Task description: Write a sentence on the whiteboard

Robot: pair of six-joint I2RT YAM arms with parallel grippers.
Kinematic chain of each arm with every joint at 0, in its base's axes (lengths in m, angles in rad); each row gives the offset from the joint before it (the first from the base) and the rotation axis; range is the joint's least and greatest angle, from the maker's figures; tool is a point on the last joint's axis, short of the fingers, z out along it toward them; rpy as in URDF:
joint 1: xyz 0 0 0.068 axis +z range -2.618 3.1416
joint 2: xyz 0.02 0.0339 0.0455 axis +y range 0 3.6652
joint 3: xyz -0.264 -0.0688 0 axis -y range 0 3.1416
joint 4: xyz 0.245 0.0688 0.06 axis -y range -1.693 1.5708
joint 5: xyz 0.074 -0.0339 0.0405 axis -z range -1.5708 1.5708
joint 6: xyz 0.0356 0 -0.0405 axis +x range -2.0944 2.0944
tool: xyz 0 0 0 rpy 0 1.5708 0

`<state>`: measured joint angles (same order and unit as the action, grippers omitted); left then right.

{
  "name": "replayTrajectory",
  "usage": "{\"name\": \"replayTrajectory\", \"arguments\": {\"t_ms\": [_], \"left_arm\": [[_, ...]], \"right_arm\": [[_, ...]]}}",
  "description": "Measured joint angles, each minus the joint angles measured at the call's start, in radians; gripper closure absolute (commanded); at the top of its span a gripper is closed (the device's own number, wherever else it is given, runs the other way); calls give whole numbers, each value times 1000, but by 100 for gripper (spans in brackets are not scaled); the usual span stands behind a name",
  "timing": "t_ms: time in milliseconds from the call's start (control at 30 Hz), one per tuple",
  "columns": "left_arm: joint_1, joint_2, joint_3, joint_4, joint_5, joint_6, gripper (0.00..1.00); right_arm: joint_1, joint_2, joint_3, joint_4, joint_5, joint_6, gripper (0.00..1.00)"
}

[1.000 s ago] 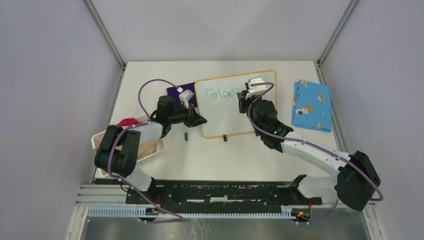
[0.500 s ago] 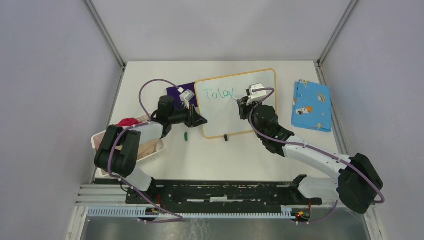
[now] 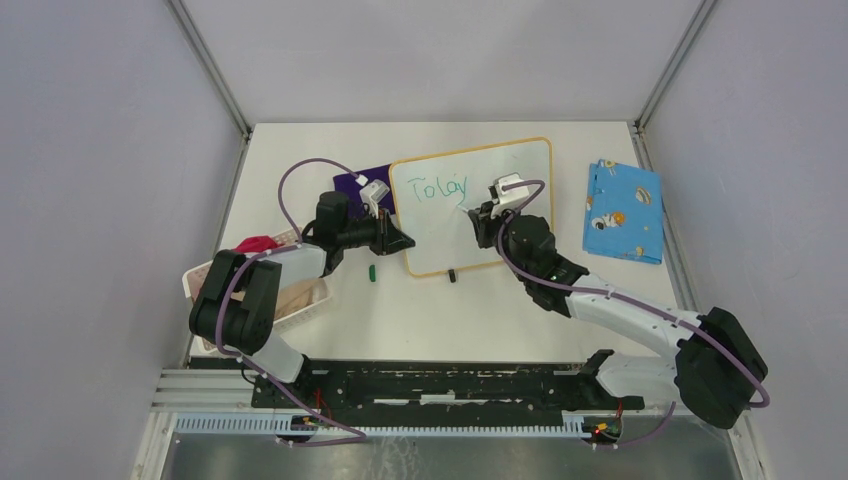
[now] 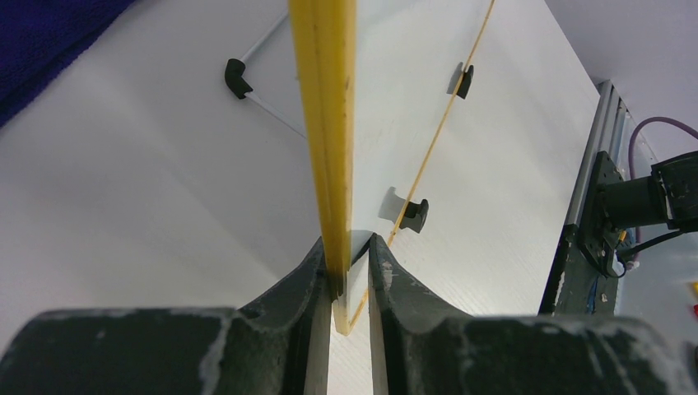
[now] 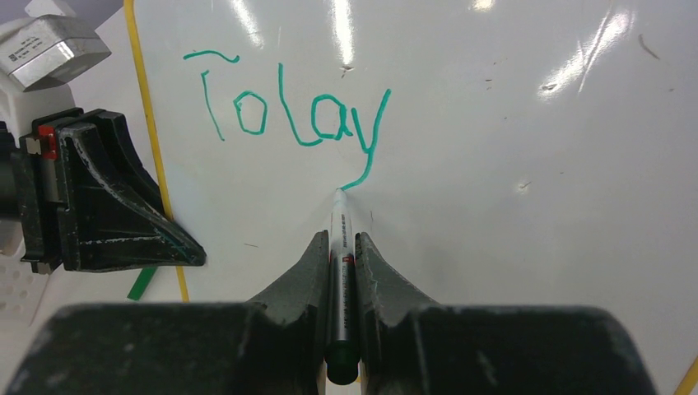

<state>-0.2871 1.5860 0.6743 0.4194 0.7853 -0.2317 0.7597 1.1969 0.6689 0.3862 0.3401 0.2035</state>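
A: Left gripper (image 4: 350, 247)?

B: Clenched on the left edge of the whiteboard (image 3: 440, 235), pinching the orange frame between both fingers. Wrist view shows the frame running straight up from the jaws.

A: Board position?

B: Middle of the bench (image 3: 420, 320), toward the far side, a bit skewed. It's propped on small black feet (image 4: 416, 214); whether the far edge is lifted I can't tell.

A: Right gripper (image 5: 339, 243)?

B: Grasping a marker (image 5: 341, 271), barrel lengthwise between the fingers, tip pointing out front. The tip sits on the board face at the end of the y's tail.

A: What's written?

B: The sentence (image 5: 288, 111) is only one green word for now, upper left part of the board. It reads "Tolay".

A: Anything else around?

B: Blue patterned cloth (image 3: 623, 210) right of the board, apart from it. Dark purple cloth (image 3: 362, 180) at the board's far left corner, partly under the left wrist. Small green piece (image 3: 371, 271) on the bench near the board's near left corner. White basket (image 3: 300, 300) at the left edge with something red (image 3: 256, 244) in it.
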Motion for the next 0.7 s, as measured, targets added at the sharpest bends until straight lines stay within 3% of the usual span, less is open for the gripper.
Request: {"name": "replayTrajectory", "arguments": {"t_ms": [433,700], "left_arm": [[-2,0,2,-4,-2,1,98],[-2,0,2,-5,-2,1,98]], "right_arm": [[37,42,31,-5,-67,35,100],[37,-80,34,9,0,-9,100]]}}
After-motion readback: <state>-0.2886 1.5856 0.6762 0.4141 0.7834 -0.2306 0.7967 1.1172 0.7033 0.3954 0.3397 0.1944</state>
